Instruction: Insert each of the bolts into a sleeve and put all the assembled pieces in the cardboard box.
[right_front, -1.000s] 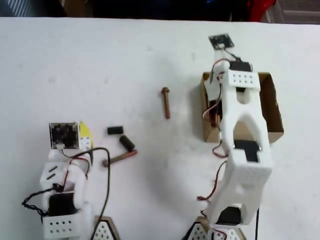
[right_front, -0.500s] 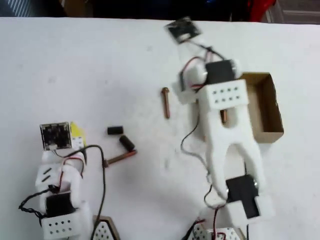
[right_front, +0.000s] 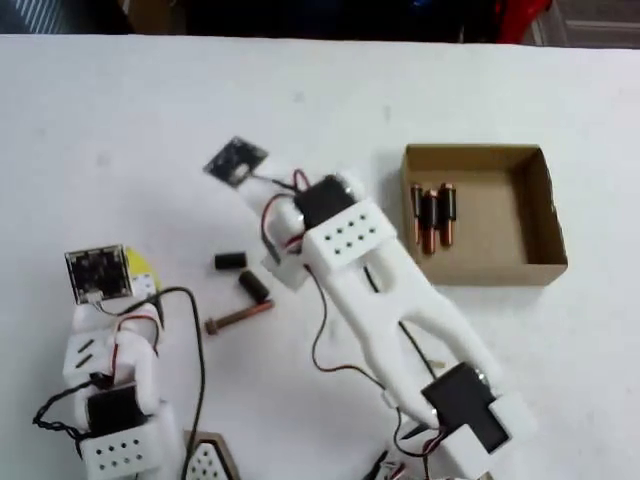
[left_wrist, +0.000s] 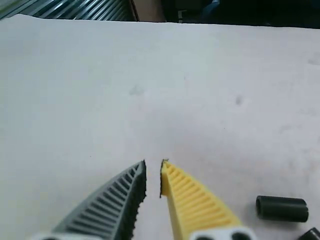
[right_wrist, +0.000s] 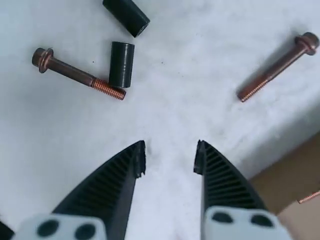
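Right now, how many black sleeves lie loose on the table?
2. The farther sleeve lies alone; the nearer sleeve lies by the threaded end of a loose bolt. The right arm may hide others.

A sleeve is cut off at the left wrist view's edge, the cardboard box at the right's.

**A robotics bench, likely a lab or workshop**

A plain white table carries a left arm and a right arm. Both are white printed shells with bare wiring and open circuit boards. Loose bolts, sleeves and a cardboard box lie about like test pieces. Beyond the far edge the room is dark, with a ribbed grey panel, perhaps a shutter.
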